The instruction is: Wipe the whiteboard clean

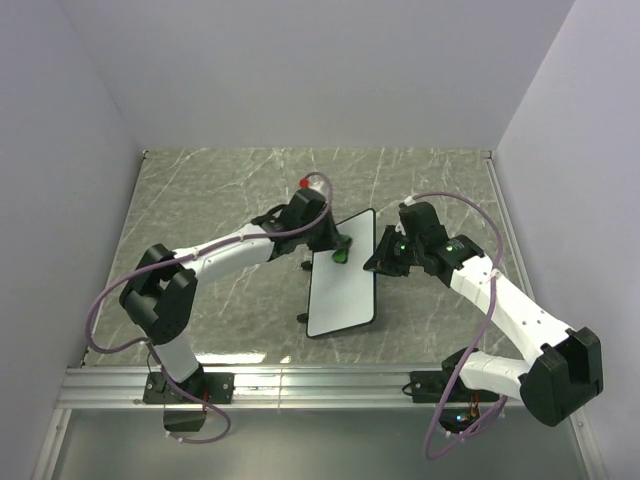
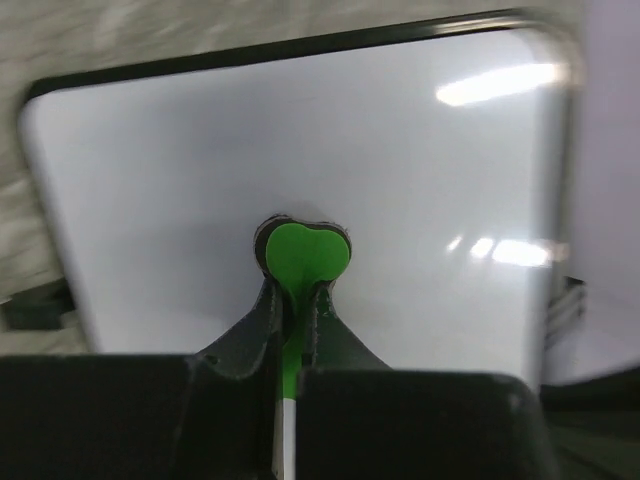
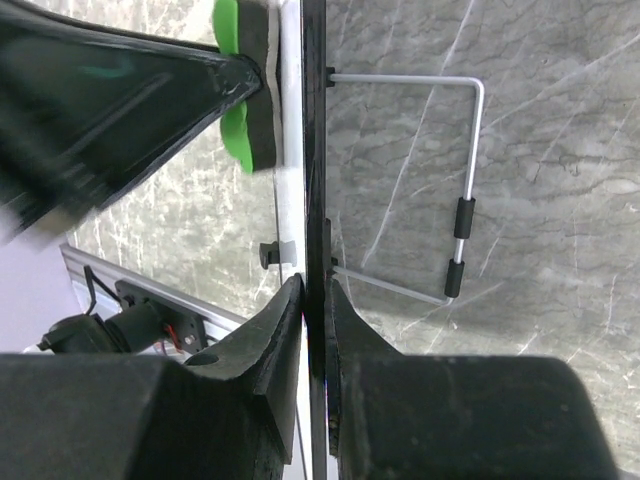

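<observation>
The whiteboard (image 1: 342, 280) stands tilted in the middle of the table, white with a thin black frame, and shows no marks. My left gripper (image 1: 338, 247) is shut on the small green eraser (image 1: 342, 255) and presses it against the board's upper part; in the left wrist view the eraser (image 2: 305, 252) sits on the white surface (image 2: 200, 180). My right gripper (image 1: 375, 262) is shut on the board's right edge. In the right wrist view the jaws clamp the black frame (image 3: 316, 150) edge-on, with the eraser (image 3: 245, 90) and left fingers at upper left.
A wire stand (image 3: 462, 200) with black sleeves sticks out behind the board. A red cap sits on the left wrist. The table is grey marble (image 1: 220, 190), with a metal rail (image 1: 300, 385) along the near edge and white walls around.
</observation>
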`<state>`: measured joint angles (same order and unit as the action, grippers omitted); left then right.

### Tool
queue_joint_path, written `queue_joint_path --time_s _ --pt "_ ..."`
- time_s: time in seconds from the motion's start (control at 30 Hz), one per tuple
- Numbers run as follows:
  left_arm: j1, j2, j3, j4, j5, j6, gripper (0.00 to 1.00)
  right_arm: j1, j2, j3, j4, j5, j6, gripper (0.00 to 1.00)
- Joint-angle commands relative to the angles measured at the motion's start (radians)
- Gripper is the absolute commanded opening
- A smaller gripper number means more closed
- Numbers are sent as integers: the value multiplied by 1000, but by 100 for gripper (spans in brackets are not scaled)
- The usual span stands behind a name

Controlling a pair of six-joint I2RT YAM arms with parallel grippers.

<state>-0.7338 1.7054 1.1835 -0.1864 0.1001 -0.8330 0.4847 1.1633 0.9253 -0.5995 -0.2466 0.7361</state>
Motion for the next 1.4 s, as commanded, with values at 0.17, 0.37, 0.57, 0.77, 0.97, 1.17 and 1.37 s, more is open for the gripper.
queue_joint_path --time_s 0.17,0.37,0.57,0.77,0.97,1.17,1.37 --pt "-87 78 162 -33 87 -22 0 23 -8 -3 18 -16 -15 0" --pt "25 109 6 37 113 -32 0 25 -25 -11 9 -10 -21 0" --pt "140 151 -58 39 122 6 0 26 -40 -34 7 -11 -24 0" --pt "175 61 -19 -21 84 41 0 26 -47 -42 9 -2 -29 0" --pt "211 -97 -15 -148 -28 87 0 26 -85 -57 -13 20 -38 0" --pt "292 -193 -107 -222 -97 146 0 25 -178 -143 4 6 -12 0" --pt "338 -222 -206 -268 -204 186 19 28 -211 -223 53 -17 6 0"
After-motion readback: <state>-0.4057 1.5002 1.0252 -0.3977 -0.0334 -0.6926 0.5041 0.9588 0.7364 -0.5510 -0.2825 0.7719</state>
